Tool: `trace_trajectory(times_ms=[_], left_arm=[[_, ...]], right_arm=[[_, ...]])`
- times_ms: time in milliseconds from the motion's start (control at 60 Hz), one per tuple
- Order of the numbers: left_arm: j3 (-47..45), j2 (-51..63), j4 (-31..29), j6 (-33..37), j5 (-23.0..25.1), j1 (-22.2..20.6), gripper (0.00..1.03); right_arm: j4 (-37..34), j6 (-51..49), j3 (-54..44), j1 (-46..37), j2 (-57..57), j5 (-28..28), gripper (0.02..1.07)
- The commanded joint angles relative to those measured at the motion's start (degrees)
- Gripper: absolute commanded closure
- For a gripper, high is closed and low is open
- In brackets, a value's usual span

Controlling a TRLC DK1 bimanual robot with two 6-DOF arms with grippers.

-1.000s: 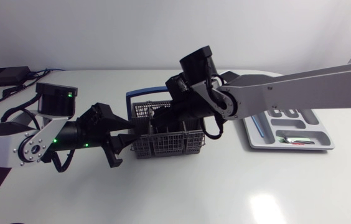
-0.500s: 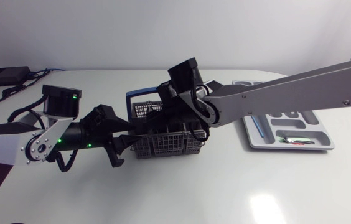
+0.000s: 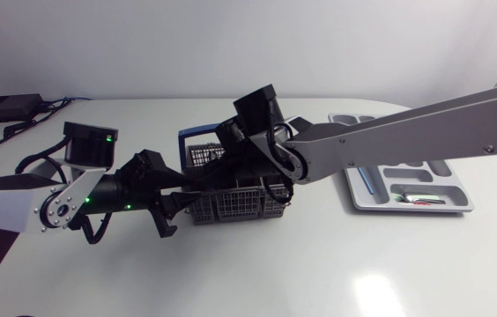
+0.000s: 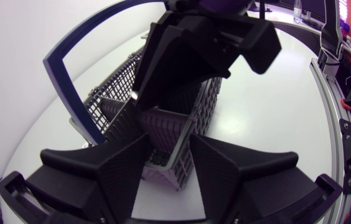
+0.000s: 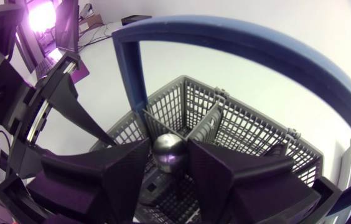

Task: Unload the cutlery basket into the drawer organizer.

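Note:
The grey mesh cutlery basket (image 3: 240, 204) with a blue hoop handle (image 5: 238, 37) stands mid-table. My left gripper (image 3: 176, 207) is at its left end; in the left wrist view its fingers (image 4: 116, 168) stand open, holding nothing. My right gripper (image 3: 231, 172) reaches down into the basket. Between its fingers sits the shiny rounded end of a metal cutlery piece (image 5: 168, 154), touched on both sides. The grey drawer organizer (image 3: 447, 189) lies to the right.
The organizer holds a blue-handled piece (image 3: 367, 180) and a small red and green item (image 3: 420, 201). A black box (image 3: 6, 107) with cables sits at the back left. My right arm spans the table above the organizer's left part.
My right arm has shifted left and lower into the basket, and its fingers have drawn together onto the metal piece. The left arm has barely moved.

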Motion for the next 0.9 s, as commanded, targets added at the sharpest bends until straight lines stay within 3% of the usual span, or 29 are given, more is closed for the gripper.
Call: trace_trajectory(times_ms=[0, 217, 417, 667, 733, 883], left_arm=[[0.43, 1.21, 0.92, -1.1, 0.07, 0.45, 0.55], [0.34, 1.3, 0.92, -1.1, 0.07, 0.36, 0.55], [0.6, 1.3, 0.92, -1.19, 0.07, 0.27, 0.55], [3.68, 1.21, 1.19, -5.4, 0.07, -0.25, 0.55], [4.56, 1.21, 1.01, -7.16, 0.07, 0.19, 0.55], [7.9, 2.44, -1.54, -9.36, 0.25, 0.54, 0.55]], right_arm=[[-0.29, -0.91, -2.25, 1.11, -1.34, -0.46, 0.67], [-0.73, -1.35, -2.33, 1.28, -1.25, -0.2, 0.67], [-0.03, -2.75, -2.51, 3.3, -1.07, 6.4, 0.71], [0.41, -3.81, -6.47, 3.66, -6.26, 9.3, 0.7], [1.11, -3.98, -8.14, 3.66, -8.37, 10.0, 0.6], [1.38, -4.51, -10.95, 3.57, -11.62, 10.44, 0.56]])
